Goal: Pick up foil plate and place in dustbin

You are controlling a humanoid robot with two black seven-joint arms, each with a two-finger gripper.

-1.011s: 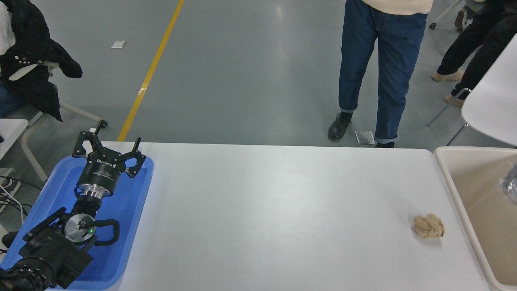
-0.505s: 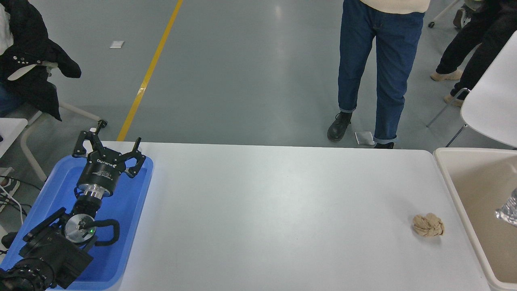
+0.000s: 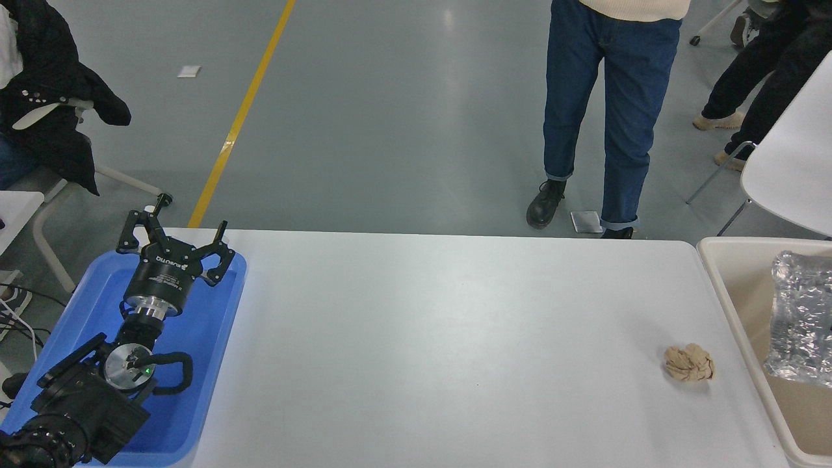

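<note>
Much more of the foil plate (image 3: 801, 318) now shows, held over the dustbin (image 3: 734, 296). Just left of the dustbin, a crumpled paper ball (image 3: 689, 363) rests on the table (image 3: 442, 351). Far left, the left gripper (image 3: 177, 239) hangs over a blue tray (image 3: 214, 338), fingers spread, empty.

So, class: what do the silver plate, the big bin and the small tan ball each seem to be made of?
The foil plate looks like thin aluminium foil: shiny, silvery and heavily crinkled. The dustbin appears to be moulded plastic: smooth, matte cream-beige with a thick pale rim. The tan ball is probably crumpled paper, dull and creased, though cloth cannot be ruled out.
</note>
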